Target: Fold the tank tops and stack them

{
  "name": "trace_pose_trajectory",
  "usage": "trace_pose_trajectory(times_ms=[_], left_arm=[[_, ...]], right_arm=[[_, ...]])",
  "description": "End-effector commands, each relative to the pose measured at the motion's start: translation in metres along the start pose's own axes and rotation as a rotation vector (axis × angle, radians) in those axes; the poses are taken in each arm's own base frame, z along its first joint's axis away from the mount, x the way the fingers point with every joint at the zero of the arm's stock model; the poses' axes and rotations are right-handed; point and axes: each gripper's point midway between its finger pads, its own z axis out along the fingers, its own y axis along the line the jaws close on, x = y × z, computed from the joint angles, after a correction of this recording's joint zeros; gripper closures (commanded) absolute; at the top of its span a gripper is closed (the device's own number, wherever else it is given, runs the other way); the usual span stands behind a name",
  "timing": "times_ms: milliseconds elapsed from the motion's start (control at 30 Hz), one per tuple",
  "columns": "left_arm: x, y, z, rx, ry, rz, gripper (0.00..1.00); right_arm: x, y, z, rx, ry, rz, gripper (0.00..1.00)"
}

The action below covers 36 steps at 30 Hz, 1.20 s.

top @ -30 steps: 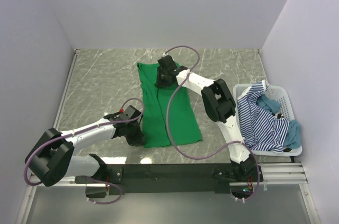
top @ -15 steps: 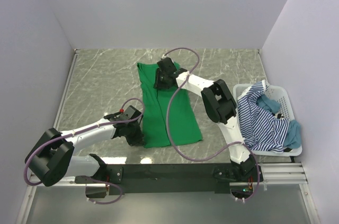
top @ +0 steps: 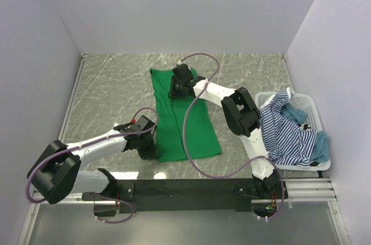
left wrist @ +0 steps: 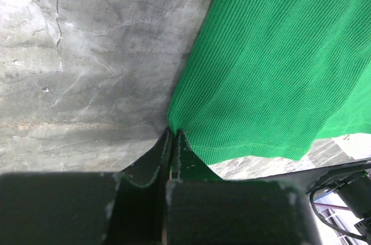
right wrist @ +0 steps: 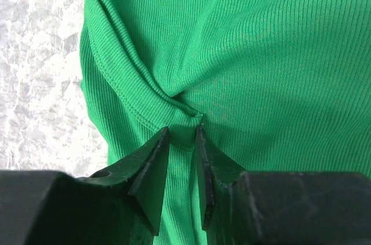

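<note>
The bright green tank top [top: 194, 126] lies flat and lengthwise on the marbled table, straps toward the back wall. My left gripper [top: 152, 151] sits at its near left corner, and the left wrist view shows the gripper [left wrist: 173, 135] shut on that hem corner of the green cloth [left wrist: 278, 71]. My right gripper [top: 175, 90] is down on the top's upper part near the neckline. Seen from the right wrist, the gripper [right wrist: 182, 132] has its jaws partly apart, astride a puckered ridge of the green fabric [right wrist: 261, 54]. The navy-and-white striped tank top [top: 284, 132] and the teal one [top: 322, 149] are piled in the basket.
A white slatted basket [top: 310, 104] stands at the right edge of the table, beside the right arm's elbow [top: 240, 112]. Grey walls close in the left, back and right sides. A purple cable loops over the green top.
The right gripper's jaws have narrowed a little around the fold of cloth. Both arms and the green top stay almost where they were.
</note>
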Motion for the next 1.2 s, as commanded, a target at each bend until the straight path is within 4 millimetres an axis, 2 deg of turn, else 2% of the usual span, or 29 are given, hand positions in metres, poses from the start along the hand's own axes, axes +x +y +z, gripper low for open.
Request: trace_pose_trajectory(times_ms=[0, 133, 200, 333, 467, 600, 667, 700, 800, 1000, 1067, 1100, 1133, 1167], left_arm=[[0.003, -0.001, -0.005, 0.0, 0.007, 0.012, 0.99], [0.003, 0.0, -0.005, -0.003, 0.006, 0.012, 0.99], [0.004, 0.0, -0.006, -0.001, 0.009, 0.01, 0.99], [0.004, 0.001, -0.006, -0.005, 0.009, 0.01, 0.99], [0.004, 0.002, -0.007, -0.009, 0.007, 0.01, 0.99], [0.004, 0.002, -0.006, -0.007, 0.011, 0.008, 0.99], [0.005, 0.003, -0.006, -0.009, 0.011, 0.006, 0.99], [0.006, 0.004, -0.005, -0.013, 0.015, 0.006, 0.99], [0.005, 0.004, -0.006, -0.016, 0.013, 0.01, 0.99], [0.008, 0.012, -0.012, -0.048, 0.018, -0.001, 0.99], [0.011, 0.018, -0.014, -0.064, 0.026, -0.009, 0.99], [0.013, 0.018, -0.016, -0.057, 0.031, -0.015, 0.99], [0.016, 0.024, -0.015, -0.069, 0.037, -0.018, 0.99], [0.019, 0.027, -0.016, -0.077, 0.045, -0.028, 0.99]], right_arm=[[-0.025, 0.025, -0.011, -0.062, -0.063, 0.009, 0.68], [-0.024, 0.026, -0.009, -0.063, -0.06, 0.006, 0.68], [-0.024, 0.026, -0.009, -0.06, -0.059, 0.002, 0.71], [-0.036, 0.028, -0.011, -0.05, -0.088, -0.006, 1.0], [-0.046, 0.026, -0.013, -0.032, -0.11, -0.021, 1.0], [-0.047, 0.026, -0.015, -0.026, -0.108, -0.033, 1.0], [-0.047, 0.023, -0.016, -0.021, -0.106, -0.036, 0.96], [-0.043, 0.022, -0.015, -0.02, -0.098, -0.037, 0.88], [-0.035, 0.015, -0.016, -0.01, -0.089, -0.039, 0.7], [-0.043, -0.008, -0.033, 0.082, -0.132, -0.044, 0.64], [-0.053, -0.014, -0.046, 0.113, -0.166, -0.044, 0.64], [-0.049, -0.022, -0.049, 0.133, -0.167, -0.043, 0.62], [-0.059, -0.021, -0.064, 0.13, -0.198, -0.035, 0.62], [-0.062, -0.025, -0.07, 0.14, -0.215, -0.029, 0.62]])
